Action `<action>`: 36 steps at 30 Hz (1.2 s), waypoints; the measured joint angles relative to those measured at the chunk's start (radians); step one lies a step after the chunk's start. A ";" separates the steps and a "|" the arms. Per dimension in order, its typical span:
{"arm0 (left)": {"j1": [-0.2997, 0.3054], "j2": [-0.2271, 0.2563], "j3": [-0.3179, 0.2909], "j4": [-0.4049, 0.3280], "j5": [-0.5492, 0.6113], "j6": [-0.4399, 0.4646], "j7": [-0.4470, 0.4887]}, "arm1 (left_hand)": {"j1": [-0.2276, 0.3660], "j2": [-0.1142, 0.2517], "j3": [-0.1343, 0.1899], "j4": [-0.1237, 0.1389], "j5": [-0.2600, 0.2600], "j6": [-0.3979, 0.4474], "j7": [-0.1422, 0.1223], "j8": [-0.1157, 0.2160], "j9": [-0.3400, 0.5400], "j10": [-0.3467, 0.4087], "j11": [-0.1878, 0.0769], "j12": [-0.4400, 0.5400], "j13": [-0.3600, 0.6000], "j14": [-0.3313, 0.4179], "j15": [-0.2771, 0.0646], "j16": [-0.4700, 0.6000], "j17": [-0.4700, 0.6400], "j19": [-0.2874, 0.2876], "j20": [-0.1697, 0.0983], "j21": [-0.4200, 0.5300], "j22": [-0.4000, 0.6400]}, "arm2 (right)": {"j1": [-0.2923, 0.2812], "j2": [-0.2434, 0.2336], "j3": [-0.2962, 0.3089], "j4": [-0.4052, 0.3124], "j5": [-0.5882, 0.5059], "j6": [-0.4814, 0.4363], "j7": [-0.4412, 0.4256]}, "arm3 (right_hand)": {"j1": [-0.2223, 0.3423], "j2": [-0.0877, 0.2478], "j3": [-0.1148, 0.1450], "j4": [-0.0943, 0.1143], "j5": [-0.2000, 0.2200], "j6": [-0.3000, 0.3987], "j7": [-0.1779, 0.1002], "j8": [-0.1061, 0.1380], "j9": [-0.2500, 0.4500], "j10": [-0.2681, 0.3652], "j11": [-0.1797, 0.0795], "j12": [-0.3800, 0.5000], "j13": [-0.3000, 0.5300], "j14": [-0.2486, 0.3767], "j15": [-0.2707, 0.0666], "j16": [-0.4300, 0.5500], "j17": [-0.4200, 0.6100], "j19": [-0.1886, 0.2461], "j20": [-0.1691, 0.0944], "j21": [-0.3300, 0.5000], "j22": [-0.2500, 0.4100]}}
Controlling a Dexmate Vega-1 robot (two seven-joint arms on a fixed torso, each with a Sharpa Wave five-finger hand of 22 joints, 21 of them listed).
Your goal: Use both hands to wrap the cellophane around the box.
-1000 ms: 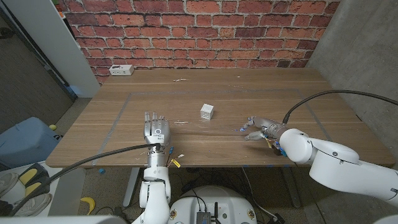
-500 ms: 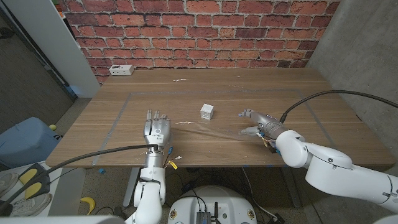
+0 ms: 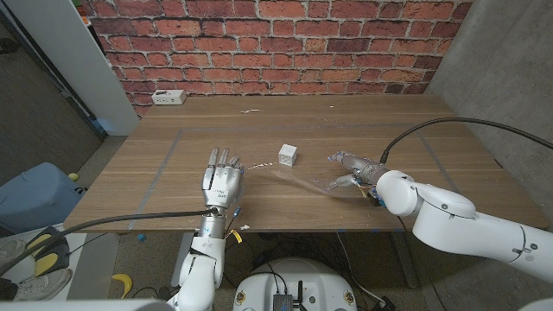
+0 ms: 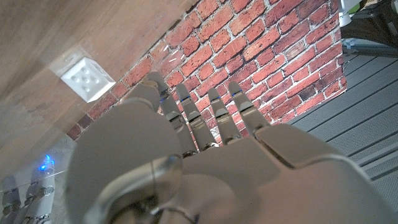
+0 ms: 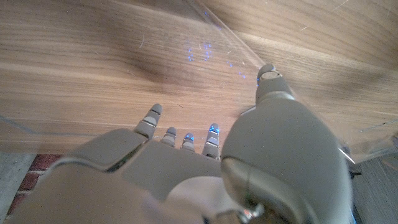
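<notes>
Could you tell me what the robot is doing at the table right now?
It is starting to wrap a small white box in a clear cellophane sheet that lies on the wooden table. The right hand is at the sheet's right edge, which looks lifted there, though a firm grip cannot be confirmed. The left hand is raised near the sheet's left side, fingers apart and pointing toward the box. The box stands uncovered between the hands, not yet wrapped.

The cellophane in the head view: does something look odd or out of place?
Yes. The cellophane lies on the table between the left robot hand and the right robot hand, in front of the box, not under or around it.
</notes>
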 measured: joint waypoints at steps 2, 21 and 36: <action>-0.006 0.004 0.002 0.012 -0.023 -0.013 0.057 | 0.000 0.000 0.000 0.000 0.000 0.000 0.000 0.000 0.000 0.007 -0.003 0.000 0.000 0.004 0.004 0.000 0.000 0.000 0.000 0.000 0.000 | 0.031 0.005 -0.024 0.005 -0.004 -0.016 0.031 | 0.000 0.000 -0.003 -0.003 0.007 0.068 0.005 0.022 0.002 0.000 0.000 0.005 0.000 0.000 0.000 0.003 -0.001 0.000 0.000 0.006 0.000; -0.044 0.018 0.033 0.056 -0.120 0.023 0.182 | 0.000 0.000 0.004 -0.004 0.000 0.009 -0.002 -0.008 -0.009 0.007 -0.003 -0.004 0.000 0.009 0.002 0.000 0.000 0.005 -0.005 0.000 0.000 | 0.067 0.010 -0.054 0.022 -0.006 -0.004 0.010 | 0.194 0.128 0.052 -0.057 -0.001 0.812 0.115 0.270 0.016 0.385 -0.078 0.078 -0.012 0.184 -0.076 0.070 -0.010 0.172 -0.050 0.038 0.000; -0.073 0.025 0.035 0.028 -0.178 0.067 0.149 | -0.003 -0.010 0.004 -0.004 0.000 0.023 -0.002 -0.017 -0.014 0.007 -0.003 -0.011 0.000 0.002 0.002 -0.006 0.000 0.001 -0.002 0.000 0.000 | -0.124 0.025 0.084 0.076 -0.025 0.214 -0.252 | 0.219 0.153 0.067 -0.050 -0.027 0.804 0.144 0.283 0.035 0.430 -0.064 0.078 -0.009 0.228 -0.102 0.087 -0.003 0.213 -0.073 0.041 0.000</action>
